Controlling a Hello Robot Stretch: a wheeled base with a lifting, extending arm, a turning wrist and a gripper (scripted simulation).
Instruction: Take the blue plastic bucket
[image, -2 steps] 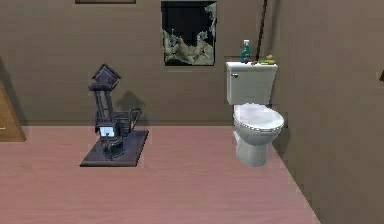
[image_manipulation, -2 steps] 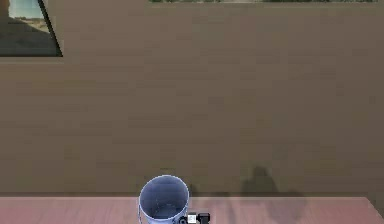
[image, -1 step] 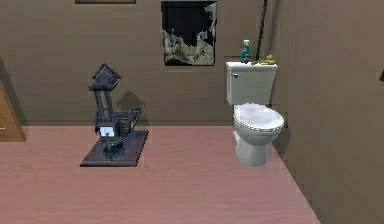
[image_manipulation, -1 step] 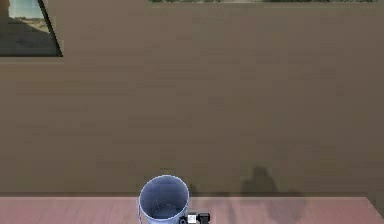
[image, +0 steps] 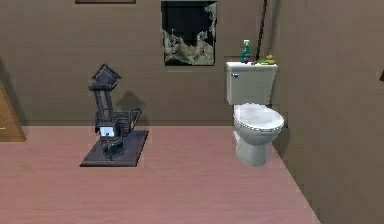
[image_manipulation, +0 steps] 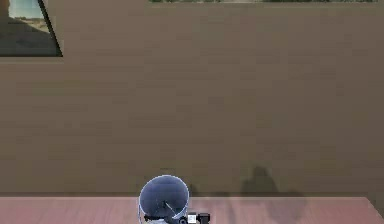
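A round blue bucket (image_manipulation: 163, 197) sits at the arm side view's bottom edge, just left of the middle, seen from above with its rim showing, in front of a brown wall. The gripper (image_manipulation: 178, 216) is at the bucket's lower right side, with a small white square (image_manipulation: 203, 217) just right of it. The bucket lies at or behind the gripper's far end against the pink floor, so I cannot tell whether the gripper holds anything.
In the forward view a white toilet (image: 253, 122) stands against the back wall at the right, with a green bottle (image: 246, 51) on its tank. A dark upright device (image: 108, 115) on a mat stands left of the middle. A dark picture (image: 189, 33) hangs on the wall. Pink floor (image: 190, 190) lies in front.
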